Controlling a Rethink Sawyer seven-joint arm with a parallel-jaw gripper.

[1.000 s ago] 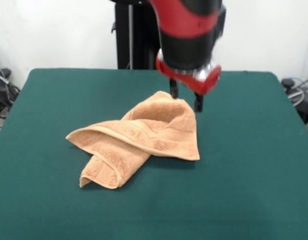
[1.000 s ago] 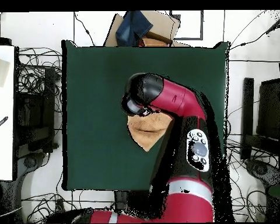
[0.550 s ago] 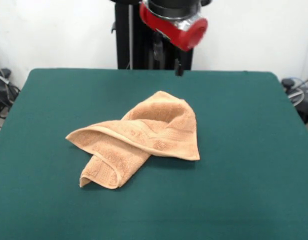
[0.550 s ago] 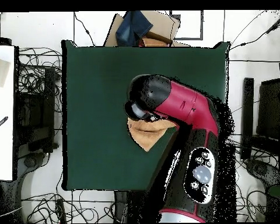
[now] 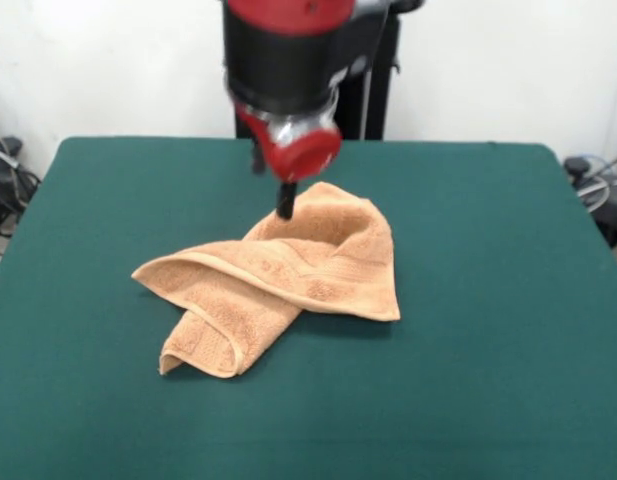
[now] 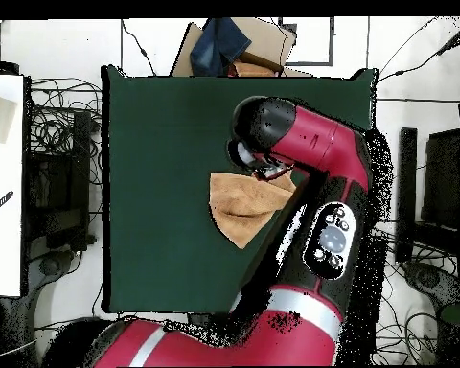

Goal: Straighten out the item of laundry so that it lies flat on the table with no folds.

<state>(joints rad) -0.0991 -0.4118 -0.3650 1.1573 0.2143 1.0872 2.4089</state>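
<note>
1. Towel (image 5: 278,285): light orange-tan terry, lying crumpled near the middle of the table (image 5: 488,350). It is folded over itself, with one rolled end reaching toward the near left corner and a wider flap spread to the right. A woven border band shows across the upper layer.
2. Table: dark green cloth surface, much larger than the towel, bare on all sides of it.
3. Gripper (image 5: 272,186): hangs below the red and black arm (image 5: 288,70), over the towel's far edge, a little left of the peak of the fold. Two dark fingers (image 5: 285,198) show, set apart with nothing between them; the nearer tip sits well above the cloth, not touching it.
4. Overhead view: the arm's head covers the towel's (image 6: 241,206) one end; the gripper itself is hidden there.
</note>
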